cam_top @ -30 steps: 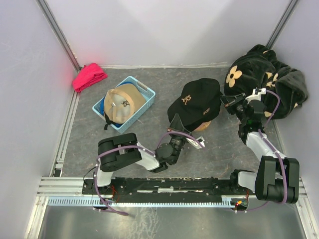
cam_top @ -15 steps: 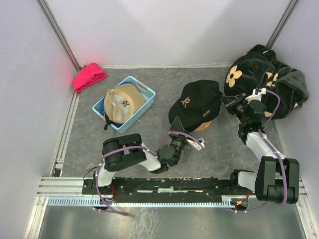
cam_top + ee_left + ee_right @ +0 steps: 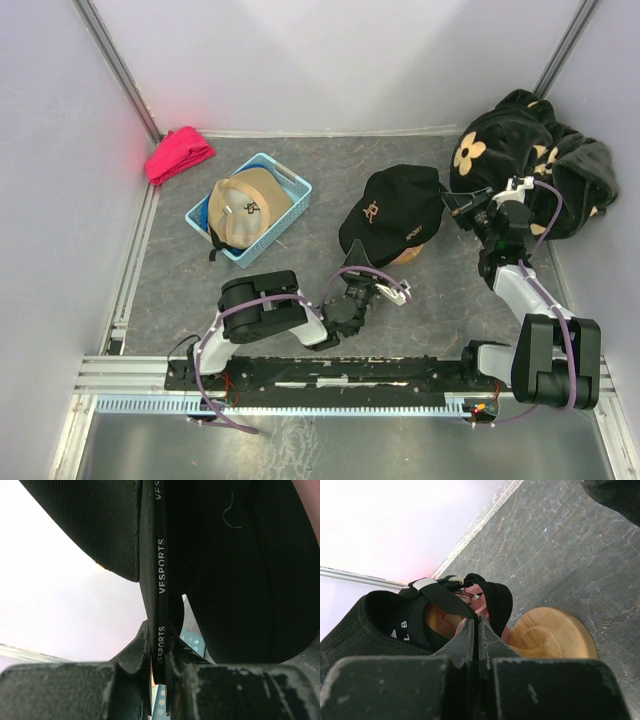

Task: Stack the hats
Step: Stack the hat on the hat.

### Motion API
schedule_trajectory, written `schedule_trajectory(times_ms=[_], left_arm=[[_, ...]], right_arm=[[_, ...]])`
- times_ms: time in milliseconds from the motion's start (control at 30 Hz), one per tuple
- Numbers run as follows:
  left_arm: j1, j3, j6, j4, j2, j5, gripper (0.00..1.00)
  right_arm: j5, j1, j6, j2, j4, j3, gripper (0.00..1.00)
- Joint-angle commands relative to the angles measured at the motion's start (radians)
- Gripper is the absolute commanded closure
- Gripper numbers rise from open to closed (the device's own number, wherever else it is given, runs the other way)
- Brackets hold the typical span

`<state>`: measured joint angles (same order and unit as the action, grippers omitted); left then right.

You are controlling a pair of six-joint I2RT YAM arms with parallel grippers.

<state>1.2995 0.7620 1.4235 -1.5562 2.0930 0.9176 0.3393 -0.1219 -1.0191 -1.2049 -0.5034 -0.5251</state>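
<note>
A black hat (image 3: 395, 205) with a small gold logo lies over a wooden stand (image 3: 408, 256) mid-table. My left gripper (image 3: 360, 268) is shut on its brim, and in the left wrist view the brim (image 3: 161, 580), with white lettering along its edge, is pinched at my left gripper (image 3: 162, 665). My right gripper (image 3: 452, 205) is shut on the hat's back strap; in the right wrist view the black strap (image 3: 442, 597) runs into my right gripper (image 3: 479, 626). Pink hat fabric (image 3: 481, 592) shows under the black one, above the wooden stand (image 3: 552, 635). A tan hat (image 3: 245, 203) rests in a blue basket (image 3: 292, 181).
A red-pink cloth bundle (image 3: 180, 152) lies in the back left corner. A big black plush fabric with beige flowers (image 3: 535, 160) is piled at the back right, just behind the right arm. Pale walls close in the table on three sides.
The left arm has folded in toward its base, drawing the brim down and nearer. The black hat has settled slightly lower over the stand. The right gripper has stayed put.
</note>
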Motion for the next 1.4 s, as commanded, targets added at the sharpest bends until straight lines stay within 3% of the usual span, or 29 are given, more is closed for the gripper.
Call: schedule_trajectory(times_ms=[0,667,1000,1367], left_arm=[[0.012,-0.053,-0.128,-0.175,0.099,0.186,0.97],[-0.015,-0.058,-0.164,-0.175,0.164,0.182,0.97],[-0.02,-0.036,-0.08,-0.176,0.133,0.109,0.97],[-0.023,-0.042,-0.026,-0.176,0.112,0.046,0.97]], right_arm=[[-0.148,-0.051,0.062,-0.023,0.107,0.022,0.98],[-0.197,-0.063,0.142,-0.021,0.203,-0.024,0.98],[-0.208,-0.044,0.194,0.007,0.295,-0.141,0.77],[-0.249,0.015,0.29,-0.012,0.385,-0.292,0.63]])
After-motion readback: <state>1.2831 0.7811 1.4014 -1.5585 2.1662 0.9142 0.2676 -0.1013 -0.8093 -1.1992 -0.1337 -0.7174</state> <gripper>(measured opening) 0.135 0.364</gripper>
